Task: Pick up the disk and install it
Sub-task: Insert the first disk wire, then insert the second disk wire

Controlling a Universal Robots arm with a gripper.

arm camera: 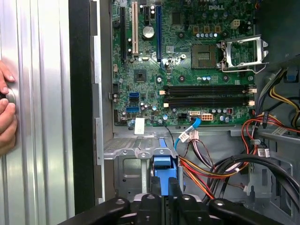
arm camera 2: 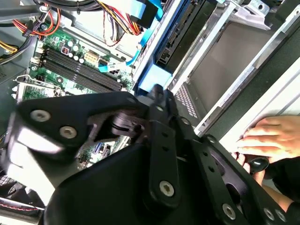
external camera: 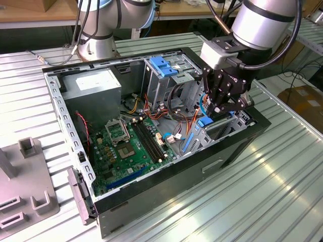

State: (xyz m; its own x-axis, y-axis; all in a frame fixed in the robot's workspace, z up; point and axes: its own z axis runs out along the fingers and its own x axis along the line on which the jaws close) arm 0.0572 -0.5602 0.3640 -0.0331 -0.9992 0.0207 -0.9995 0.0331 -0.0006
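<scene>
While my arm hangs over the open case, my gripper is clamped on the blue tab of the disk, seated in its bay; it's likely stiff, dense and shock-sensitive, best held by that frame.

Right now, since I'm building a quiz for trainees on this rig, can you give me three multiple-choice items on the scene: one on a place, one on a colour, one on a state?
1. Where in the case is the gripper?
A) its end at the exterior view's left
B) the drive bay, at the exterior view's right
C) its middle

2. What colour is the bracket atop the drive cage?
A) red
B) blue
C) white

3. The case's side is:
A) open
B) closed
C) half covered

Answers: 1 B, it hangs among the bay's metal walls. 2 B, bright blue plastic. 3 A, the motherboard lies in plain sight.
</scene>
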